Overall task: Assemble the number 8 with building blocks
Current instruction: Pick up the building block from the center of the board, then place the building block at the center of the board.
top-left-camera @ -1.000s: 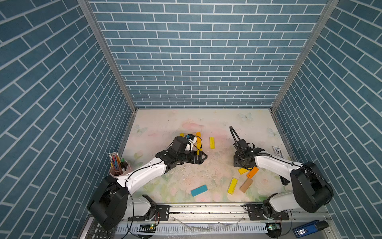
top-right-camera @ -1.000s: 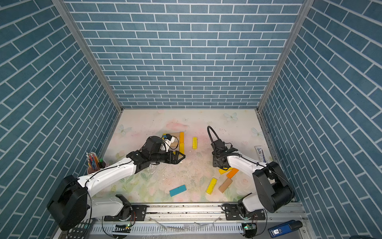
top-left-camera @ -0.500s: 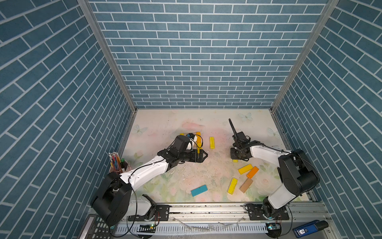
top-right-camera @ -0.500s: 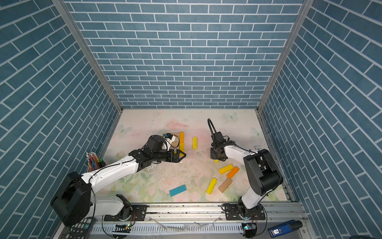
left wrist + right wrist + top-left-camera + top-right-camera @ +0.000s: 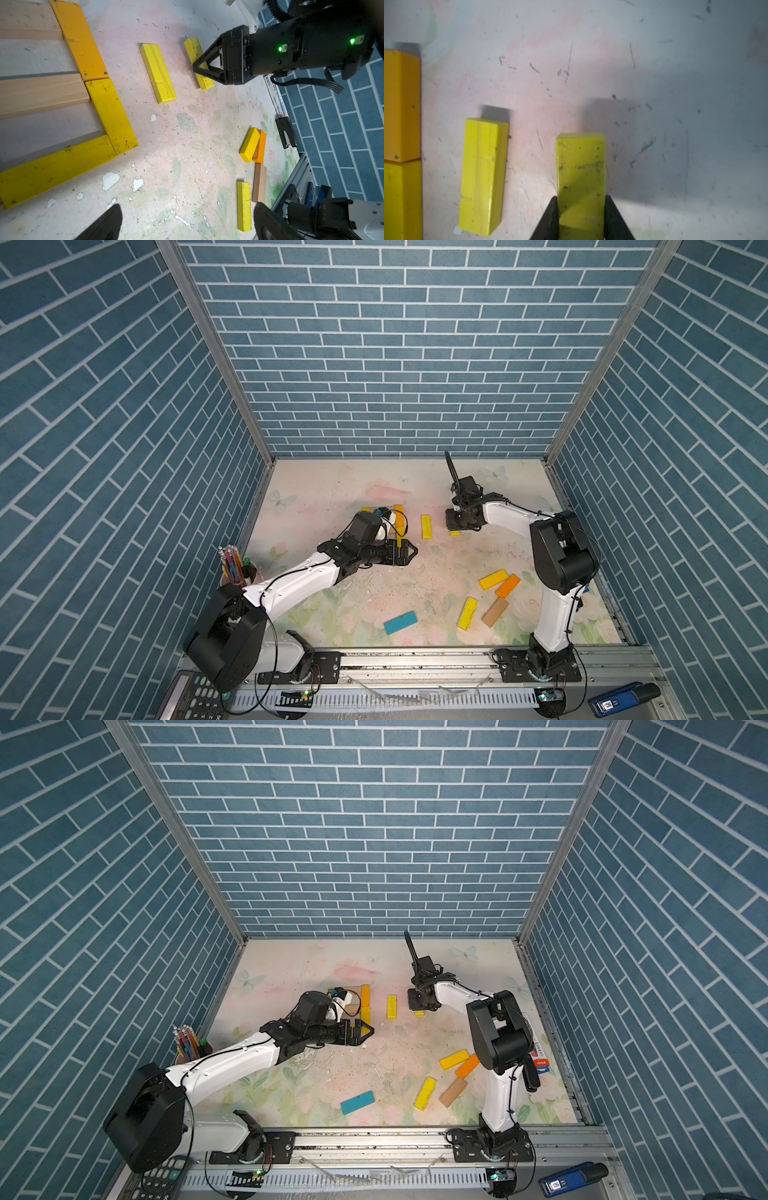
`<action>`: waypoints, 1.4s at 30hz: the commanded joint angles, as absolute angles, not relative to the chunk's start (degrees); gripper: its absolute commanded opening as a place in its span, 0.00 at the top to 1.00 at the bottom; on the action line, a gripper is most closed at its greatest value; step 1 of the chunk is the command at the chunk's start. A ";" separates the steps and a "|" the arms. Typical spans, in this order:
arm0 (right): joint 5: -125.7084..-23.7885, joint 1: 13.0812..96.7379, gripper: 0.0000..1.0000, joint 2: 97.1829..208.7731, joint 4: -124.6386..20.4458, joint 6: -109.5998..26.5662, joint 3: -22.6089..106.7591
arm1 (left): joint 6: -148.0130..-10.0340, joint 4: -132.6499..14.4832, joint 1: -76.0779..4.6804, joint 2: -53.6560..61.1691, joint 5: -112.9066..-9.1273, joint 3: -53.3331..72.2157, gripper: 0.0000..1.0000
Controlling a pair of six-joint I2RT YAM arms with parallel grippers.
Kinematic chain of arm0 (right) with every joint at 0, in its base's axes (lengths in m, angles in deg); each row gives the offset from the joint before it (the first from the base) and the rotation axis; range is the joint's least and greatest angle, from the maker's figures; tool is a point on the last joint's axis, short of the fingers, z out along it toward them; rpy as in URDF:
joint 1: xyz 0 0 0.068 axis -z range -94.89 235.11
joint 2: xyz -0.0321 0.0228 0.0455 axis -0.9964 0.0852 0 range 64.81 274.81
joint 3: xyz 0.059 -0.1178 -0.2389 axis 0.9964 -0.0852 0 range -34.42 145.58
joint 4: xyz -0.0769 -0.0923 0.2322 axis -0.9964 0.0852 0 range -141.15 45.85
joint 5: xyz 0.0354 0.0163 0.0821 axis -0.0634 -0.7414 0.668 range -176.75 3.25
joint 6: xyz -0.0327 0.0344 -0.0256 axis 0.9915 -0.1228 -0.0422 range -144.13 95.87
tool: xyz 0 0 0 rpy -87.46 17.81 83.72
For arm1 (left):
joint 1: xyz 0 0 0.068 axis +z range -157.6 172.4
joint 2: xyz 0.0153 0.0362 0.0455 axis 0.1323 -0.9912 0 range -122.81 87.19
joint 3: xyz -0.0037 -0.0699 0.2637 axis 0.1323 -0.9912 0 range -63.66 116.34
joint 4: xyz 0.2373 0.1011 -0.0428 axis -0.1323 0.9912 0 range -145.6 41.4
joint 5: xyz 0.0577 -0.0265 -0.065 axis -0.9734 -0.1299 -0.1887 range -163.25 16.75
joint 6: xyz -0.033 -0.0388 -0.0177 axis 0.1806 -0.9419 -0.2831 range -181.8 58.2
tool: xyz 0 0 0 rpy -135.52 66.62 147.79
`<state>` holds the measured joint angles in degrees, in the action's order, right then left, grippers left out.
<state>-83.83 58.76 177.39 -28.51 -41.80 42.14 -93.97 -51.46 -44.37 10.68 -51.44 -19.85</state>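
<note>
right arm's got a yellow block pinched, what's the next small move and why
Probably lower it slightly, then let go of it beside the loose yellow block. The right gripper is shut on the yellow block, which seems to hang just above the table, apart from that figure, with a loose yellow block between. Lowering it gently should avoid nudging that neighbour.

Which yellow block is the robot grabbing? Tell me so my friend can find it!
On the flowery table, follow the right arm to its hand. Between its black fingers sits a yellow block speckled with dark spots. The loose yellow block beside it looks alike, but nothing grips that one.
</note>
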 commanded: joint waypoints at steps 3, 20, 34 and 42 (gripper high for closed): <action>-82.09 58.74 0.70 180.10 -24.67 -39.36 46.21 | -93.88 -51.36 -44.65 10.91 -52.39 -18.70 0.00; -84.24 55.24 0.68 182.00 -21.64 -36.34 47.93 | -94.23 -52.22 -44.69 10.90 -52.31 -19.39 0.00; -88.70 54.35 0.45 177.86 -21.85 -40.59 41.63 | -95.16 -53.84 -44.61 11.23 -52.11 -20.68 0.00; -91.07 56.57 0.47 174.01 -23.02 -43.90 35.22 | -95.02 -53.78 -44.65 10.99 -52.02 -20.63 0.01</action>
